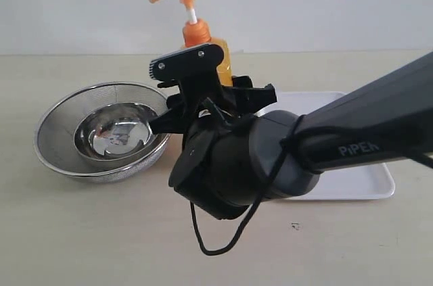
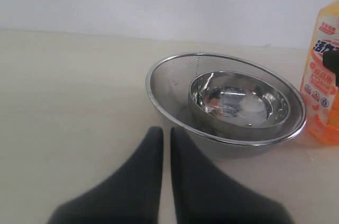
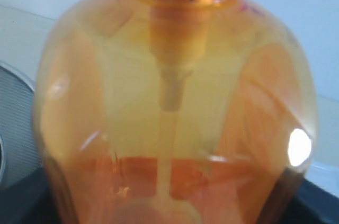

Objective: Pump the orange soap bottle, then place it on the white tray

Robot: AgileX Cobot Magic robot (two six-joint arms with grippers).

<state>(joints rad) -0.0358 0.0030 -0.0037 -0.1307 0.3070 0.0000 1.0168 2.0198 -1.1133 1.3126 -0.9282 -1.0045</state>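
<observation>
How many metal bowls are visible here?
2: a mesh strainer left of the orange soap bottle, and a smaller polished bowl nested inside it. The arm may hide others.

Strainer bowl [image 1: 55, 143] stands just beside the orange soap bottle [image 1: 199, 33].

The one pale bench [image 1: 81, 232] carries four objects: one tall translucent orange soap bottle [image 1: 197, 32] with a single pump head, one flat rectangular white tray [image 1: 358, 181], one round steel mesh strainer bowl [image 1: 54, 134] and one smaller polished steel bowl [image 1: 115, 134]. The exterior view shows one black robot arm [image 1: 365, 124]. The left tool [image 2: 162, 134] shows two dark fingers [image 2: 143, 181].
</observation>
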